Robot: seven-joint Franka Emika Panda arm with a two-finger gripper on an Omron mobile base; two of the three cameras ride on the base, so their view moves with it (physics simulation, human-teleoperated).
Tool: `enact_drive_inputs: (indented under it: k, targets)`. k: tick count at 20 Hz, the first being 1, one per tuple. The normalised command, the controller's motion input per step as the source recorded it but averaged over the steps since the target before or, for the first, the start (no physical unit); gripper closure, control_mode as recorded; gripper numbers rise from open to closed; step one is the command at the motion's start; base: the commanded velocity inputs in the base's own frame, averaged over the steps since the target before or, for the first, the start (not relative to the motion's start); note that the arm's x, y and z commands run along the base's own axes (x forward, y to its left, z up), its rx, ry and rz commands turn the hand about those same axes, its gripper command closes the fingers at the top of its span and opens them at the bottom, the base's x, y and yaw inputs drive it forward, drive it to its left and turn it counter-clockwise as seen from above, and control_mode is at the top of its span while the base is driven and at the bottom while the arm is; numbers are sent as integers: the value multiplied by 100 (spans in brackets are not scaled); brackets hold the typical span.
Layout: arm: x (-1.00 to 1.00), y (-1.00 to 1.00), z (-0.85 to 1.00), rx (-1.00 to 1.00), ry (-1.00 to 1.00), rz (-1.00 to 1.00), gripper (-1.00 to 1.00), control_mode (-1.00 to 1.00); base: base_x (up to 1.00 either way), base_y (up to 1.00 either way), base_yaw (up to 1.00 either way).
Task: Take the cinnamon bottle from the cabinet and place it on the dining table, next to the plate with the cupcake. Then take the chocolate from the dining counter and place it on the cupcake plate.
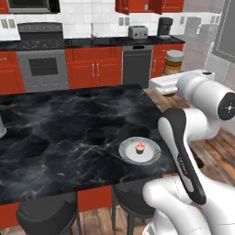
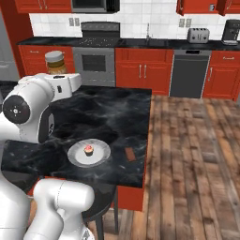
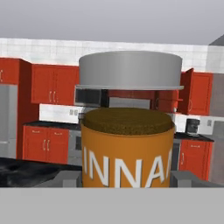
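Cinnamon bottle (image 3: pixel 127 148): clamped in pincer (image 3: pixel 127 186), above counter (image 2: pixel 112 112), undelivered.
Chocolate (image 2: pixel 130 153): at 3 o'clock of cupcake plate (image 2: pixel 101 157), untouched.

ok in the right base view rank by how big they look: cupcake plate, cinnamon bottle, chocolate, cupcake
1. plate with the cupcake
2. cinnamon bottle, partly hidden behind the arm and at a different distance, so its place against the plate is unsure
3. chocolate
4. cupcake, only slightly smaller than the chocolate
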Motion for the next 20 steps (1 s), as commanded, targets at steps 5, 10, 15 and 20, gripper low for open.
enact_drive_inputs:
  k: [5, 10, 15, 20]
  targets:
    - [0, 0, 0, 0, 0, 0, 100, 100, 45, 15, 0]
    - [16, 31, -54, -7, 6, 0, 100, -100, 6, 3, 0]
    - [36, 73, -89, -1, 14, -3, 100, -100, 0, 0, 0]
    - [43, 49, -98, 0, 41, 5, 100, -100, 0, 0, 0]
